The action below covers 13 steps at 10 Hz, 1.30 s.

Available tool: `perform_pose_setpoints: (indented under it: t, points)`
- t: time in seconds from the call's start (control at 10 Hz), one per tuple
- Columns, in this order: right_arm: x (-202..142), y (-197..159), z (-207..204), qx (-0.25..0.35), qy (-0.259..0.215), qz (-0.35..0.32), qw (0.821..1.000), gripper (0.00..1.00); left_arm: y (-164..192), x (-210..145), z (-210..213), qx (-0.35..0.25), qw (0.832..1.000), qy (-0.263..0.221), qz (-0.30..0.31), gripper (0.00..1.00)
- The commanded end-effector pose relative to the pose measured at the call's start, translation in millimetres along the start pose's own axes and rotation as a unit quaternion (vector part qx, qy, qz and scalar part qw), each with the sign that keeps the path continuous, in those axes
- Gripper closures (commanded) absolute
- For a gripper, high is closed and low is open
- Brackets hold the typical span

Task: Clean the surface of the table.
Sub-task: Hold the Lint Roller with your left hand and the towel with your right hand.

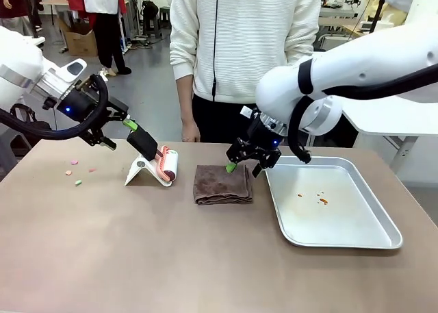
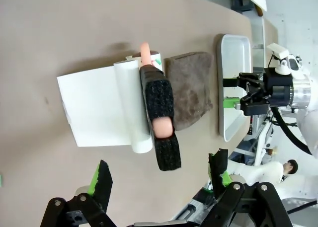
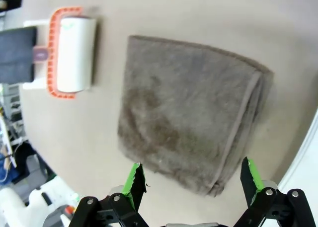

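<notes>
Surveying from the front, the brown worktop (image 1: 205, 265) spans the whole near field and carries every item listed. A folded brown cloth (image 1: 222, 184) lies near its middle and serves as the reference. Just left of the cloth, a lint roller (image 1: 168, 166) leans on a white stand (image 1: 139, 170). Just right of the cloth sits a metal tray (image 1: 342, 227) holding a few dark-red specks (image 1: 320, 199). Well left of the cloth, beyond the roller, small pink and green crumbs (image 1: 76, 170) lie on the worktop. A person (image 1: 239, 46) stands behind the cloth at the far edge.

Left claw (image 1: 121, 135): the front view places it above the roller on the side away from the cloth, angled down at the black handle (image 1: 144, 143). The left wrist view adds detail. The jaws are spread wide and the handle's end is lined up between the pads with a clear gap on each side. Nothing is gripped.

Right claw (image 1: 246, 166): the front view sets it low over the cloth's corner nearest the tray. The right wrist view shows the jaws fully apart and empty, straddling one edge of the cloth. It also shows the stacked folds along the cloth's side and the roller's orange frame (image 3: 59, 53). Neither pad touches the cloth.
</notes>
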State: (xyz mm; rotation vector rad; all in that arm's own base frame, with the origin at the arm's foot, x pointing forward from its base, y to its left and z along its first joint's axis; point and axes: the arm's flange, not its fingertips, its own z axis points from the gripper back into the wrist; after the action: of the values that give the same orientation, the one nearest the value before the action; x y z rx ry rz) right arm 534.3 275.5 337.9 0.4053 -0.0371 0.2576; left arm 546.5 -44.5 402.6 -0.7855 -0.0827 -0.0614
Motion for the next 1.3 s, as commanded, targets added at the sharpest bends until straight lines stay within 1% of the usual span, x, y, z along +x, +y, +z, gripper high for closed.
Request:
perform_pose_setpoints:
  t: [0.0,0.1,0.4,0.6,0.8,1.1,1.2]
  points:
    - [13,15,-13,-0.055,-0.007,-0.034,0.998,0.00,-3,11,0,-0.012,1.000,-0.009,-0.012,0.00]
    - [17,16,-23,-0.067,-0.004,-0.053,0.996,0.00,-2,12,-5,-0.008,1.000,-0.004,-0.011,0.00]
    - [24,14,-42,-0.072,-0.023,-0.102,0.992,0.00,-6,15,-15,-0.012,1.000,0.007,-0.017,0.00]
    - [25,14,-45,-0.062,-0.019,-0.107,0.992,0.00,-7,17,-20,-0.009,1.000,0.004,-0.023,0.00]
    - [23,15,-48,-0.078,-0.018,-0.111,0.991,0.00,-7,20,-26,-0.002,1.000,0.010,-0.022,0.00]
    - [24,14,-48,-0.078,-0.013,-0.116,0.990,0.00,-8,20,-28,-0.003,1.000,0.013,-0.027,0.00]
    - [24,14,-47,-0.089,-0.019,-0.122,0.988,0.00,-10,20,-29,-0.003,1.000,0.013,-0.027,0.00]
